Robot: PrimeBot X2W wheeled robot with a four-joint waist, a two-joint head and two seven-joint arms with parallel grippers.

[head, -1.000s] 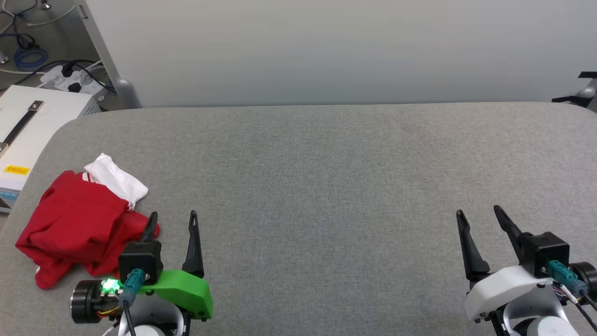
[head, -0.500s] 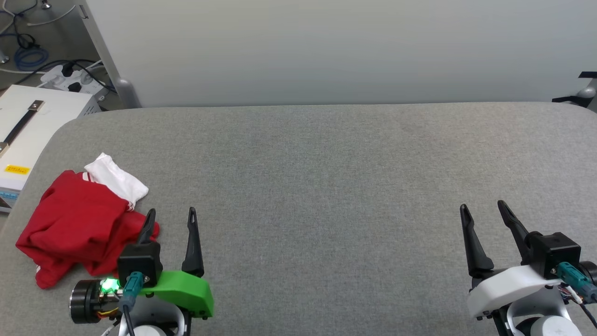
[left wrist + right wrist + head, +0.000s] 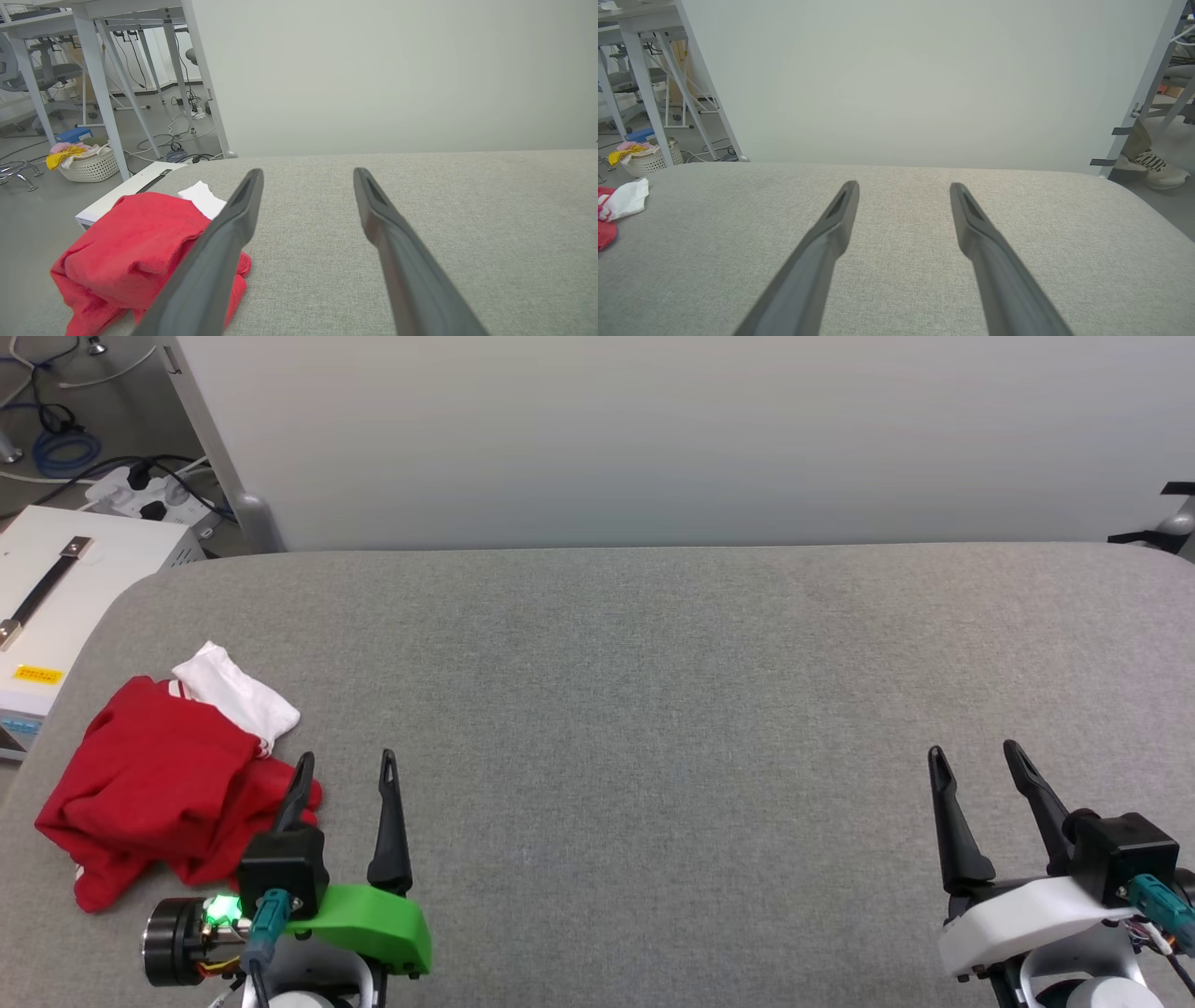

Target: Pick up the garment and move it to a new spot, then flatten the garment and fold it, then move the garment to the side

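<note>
The garment [image 3: 159,784] lies crumpled in a red heap with a white sleeve on top, at the near left corner of the grey table [image 3: 653,691]. My left gripper [image 3: 345,763] is open just right of the heap, its left finger overlapping the red cloth's edge in the head view. Seen from the left wrist, the garment [image 3: 131,252] sits left of and behind the left finger, with nothing between the open fingers of the left gripper [image 3: 306,173]. My right gripper [image 3: 976,754] stands open and empty at the near right, and the right wrist view has it [image 3: 903,186] over bare cloth, the garment [image 3: 616,205] at the far left edge.
A white box [image 3: 56,597] with a black handle stands beside the table's left edge. A white panel [image 3: 653,429] rises behind the table. Cables and a power strip [image 3: 140,490] lie on the floor at back left. A person's shoe [image 3: 1153,168] rests on the floor beyond the table's right end.
My right gripper has drifted slightly right and a little up the picture. The left gripper and the garment have stayed almost still. Both grippers remain open.
</note>
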